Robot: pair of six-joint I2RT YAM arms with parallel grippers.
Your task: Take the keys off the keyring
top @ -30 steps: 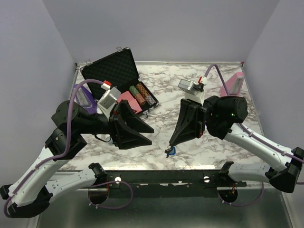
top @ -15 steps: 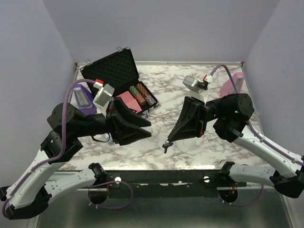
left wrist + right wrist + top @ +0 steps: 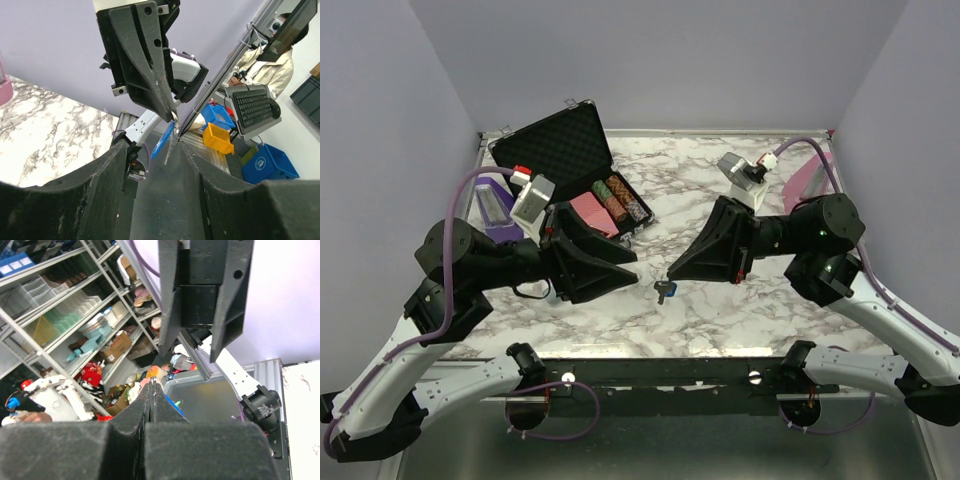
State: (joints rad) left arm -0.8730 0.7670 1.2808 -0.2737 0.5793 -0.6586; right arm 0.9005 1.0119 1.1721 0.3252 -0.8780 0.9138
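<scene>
My right gripper (image 3: pixel 669 278) is shut on the keyring and holds it in the air above the front middle of the marble table (image 3: pixel 720 310). The blue tag (image 3: pixel 663 291) hangs just below its fingertips. In the left wrist view the blue tag (image 3: pixel 163 142) and the thin silver key (image 3: pixel 170 145) dangle side by side from the right gripper's tip (image 3: pixel 172 116). My left gripper (image 3: pixel 636 270) is open and empty, pointing at the keyring from the left with a small gap. In the left wrist view its jaws (image 3: pixel 152 150) frame the tag and key. The right wrist view shows shut fingers (image 3: pixel 151 385).
An open black poker chip case (image 3: pixel 565 150) with striped chips (image 3: pixel 620 200) and pink cards (image 3: pixel 588 210) stands at the back left. A purple container (image 3: pixel 495 208) sits at the left edge and a pink one (image 3: pixel 808 178) at the back right.
My right gripper has kept the keyring in the air, tilting flatter and swinging it slightly toward the back. My left arm has drawn back slightly and stayed open.
</scene>
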